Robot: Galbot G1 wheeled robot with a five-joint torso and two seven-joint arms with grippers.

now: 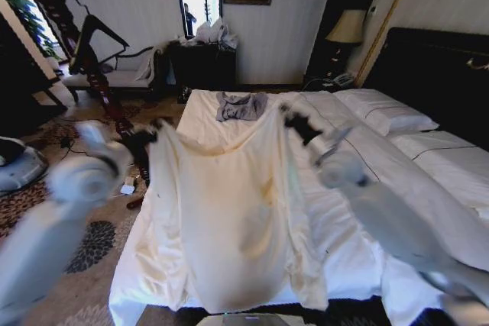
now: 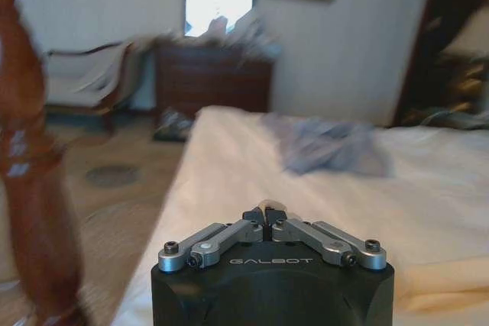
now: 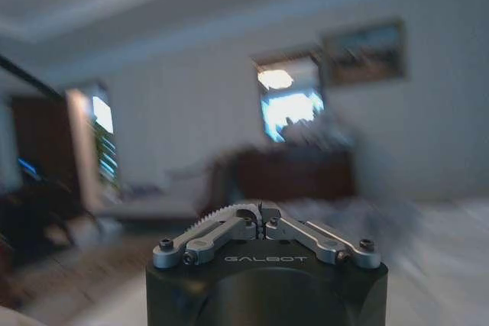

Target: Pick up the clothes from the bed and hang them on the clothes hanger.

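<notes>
Two hands clamped on the clothes | left hand [image 1: 155,137] pinches one top corner, right hand [image 1: 294,122] the other | clothes [image 1: 229,211] hang spread above the bed [image 1: 344,250] | blue-grey garment [image 1: 241,106] farther up the bed

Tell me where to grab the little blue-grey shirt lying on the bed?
Probably pinch a raised fold in the crumpled blue-grey garment, coming straight down from above. It lies loosely bunched on the bed, so its folds stick up while its edges lie flat on the sheet.
</notes>
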